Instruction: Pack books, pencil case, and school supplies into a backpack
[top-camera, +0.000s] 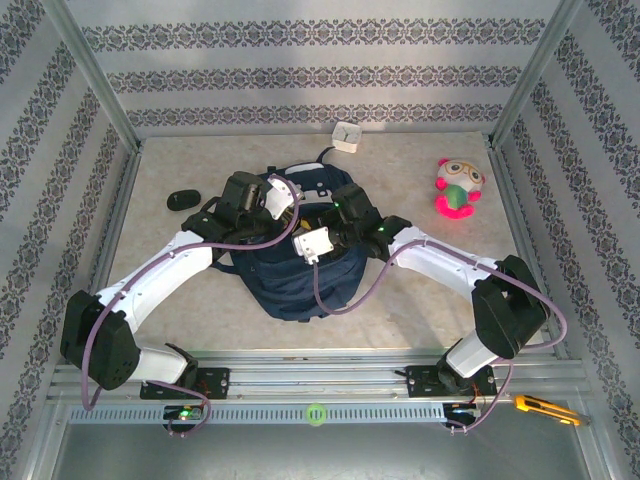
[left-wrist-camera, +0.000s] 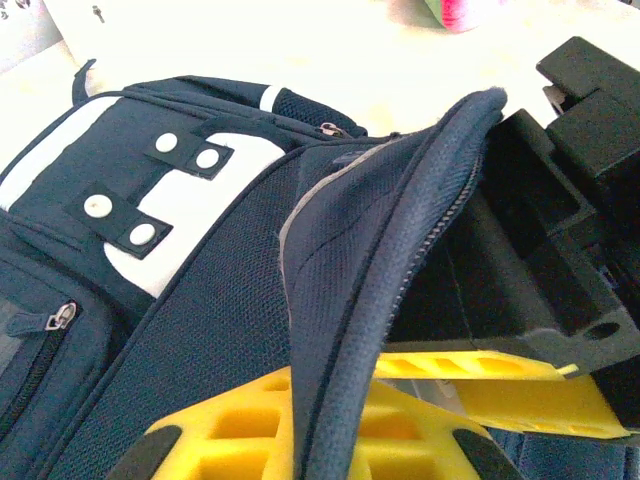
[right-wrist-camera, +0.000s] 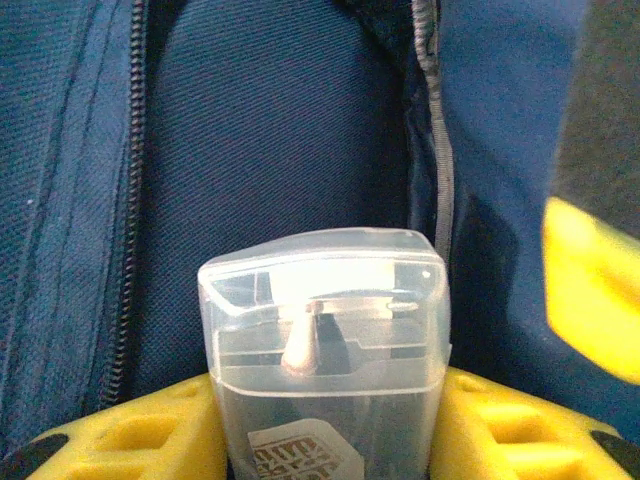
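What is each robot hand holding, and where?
Left gripper pinches the backpack by its zippered opening edge; right gripper holds a clear box by its near end.

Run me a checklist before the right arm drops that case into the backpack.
1. Left gripper clamped on the opening flap: ok.
2. Flap held up off the backpack front: ok.
3. Translucent case seated between the right gripper fingers: ok.
4. Case facing dark blue fabric beside the zipper: ok.
5. Case tip past the opening's edge: cannot tell.
6. Room inside for the case: cannot tell.
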